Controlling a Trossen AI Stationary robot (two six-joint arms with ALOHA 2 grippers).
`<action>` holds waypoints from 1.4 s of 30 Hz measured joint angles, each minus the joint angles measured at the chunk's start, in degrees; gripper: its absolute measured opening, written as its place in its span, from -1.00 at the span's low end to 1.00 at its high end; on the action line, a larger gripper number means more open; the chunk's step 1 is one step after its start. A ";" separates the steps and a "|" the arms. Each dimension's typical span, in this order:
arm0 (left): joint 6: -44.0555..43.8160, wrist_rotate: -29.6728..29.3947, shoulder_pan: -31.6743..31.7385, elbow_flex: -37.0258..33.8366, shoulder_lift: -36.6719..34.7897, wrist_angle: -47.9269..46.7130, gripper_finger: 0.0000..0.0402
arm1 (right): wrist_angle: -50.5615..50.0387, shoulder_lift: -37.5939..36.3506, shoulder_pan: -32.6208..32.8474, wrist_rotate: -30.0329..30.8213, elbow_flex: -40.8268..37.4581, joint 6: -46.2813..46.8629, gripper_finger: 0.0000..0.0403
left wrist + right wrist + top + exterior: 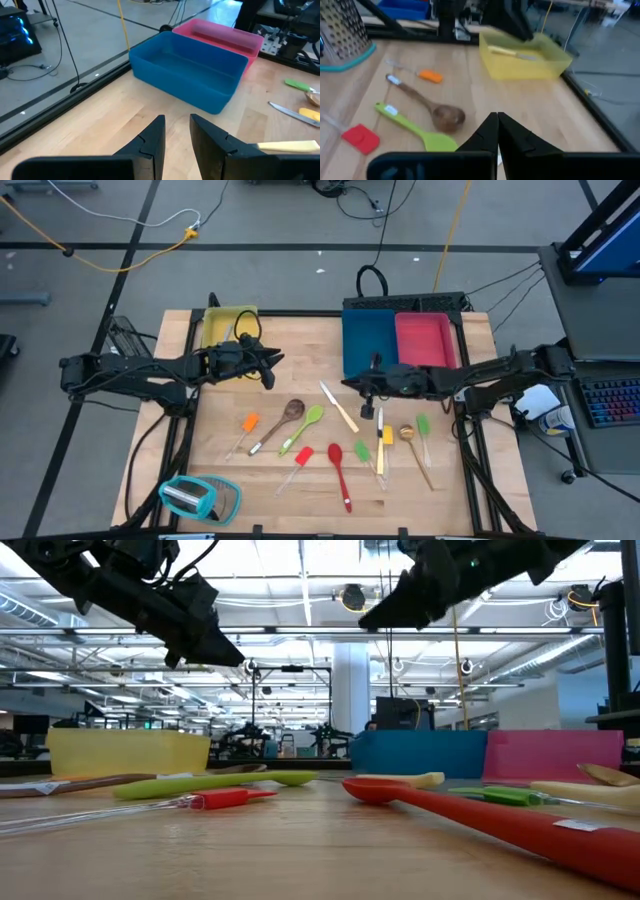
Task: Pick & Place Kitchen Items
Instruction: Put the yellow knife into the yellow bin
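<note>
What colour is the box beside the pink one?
Blue. The box beside the pink one shows best in the left wrist view.

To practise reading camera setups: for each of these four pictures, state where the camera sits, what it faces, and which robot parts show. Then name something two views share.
High: overhead, facing down; both arms, left gripper, right gripper.
Low: tabletop level, facing the red spoon; arms overhead.
Left wrist: faces the blue tray; open fingers.
Right wrist: faces the yellow tray; shut fingers.
Shared: wooden spoon.
</note>
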 joint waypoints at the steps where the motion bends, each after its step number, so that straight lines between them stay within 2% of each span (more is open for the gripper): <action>1: -0.02 -0.02 -0.22 0.00 0.00 0.03 -0.54 | -1.06 -0.04 0.00 -0.26 0.00 0.06 -1.00; 5: -0.02 -0.04 -0.35 0.00 0.00 0.05 -0.54 | -5.92 1.72 0.68 -3.07 -0.02 5.47 -0.89; 10: -0.44 -0.04 -0.35 0.00 0.00 0.04 -0.54 | -11.66 7.91 2.95 -3.24 -0.07 12.82 -0.65; 16: -0.83 -0.06 -0.35 0.00 0.00 -0.01 -0.54 | -9.05 16.52 4.06 -3.48 -0.07 16.45 -0.30; 22: -0.81 -0.07 -0.35 0.00 0.00 -0.02 -0.54 | -6.58 21.73 3.50 -7.92 -0.04 21.90 -0.04; 27: -0.58 -0.07 -0.35 0.00 0.00 -0.02 -0.54 | -3.45 24.65 3.52 -9.12 0.04 22.36 0.02; 33: 0.71 -0.09 -0.35 0.00 0.00 0.01 -0.54 | -3.23 25.20 2.85 -9.52 0.02 20.94 -0.03; 42: 1.52 -0.20 -0.33 0.00 0.00 -0.02 -0.54 | -9.76 22.29 -1.21 -9.58 -0.02 18.95 -0.03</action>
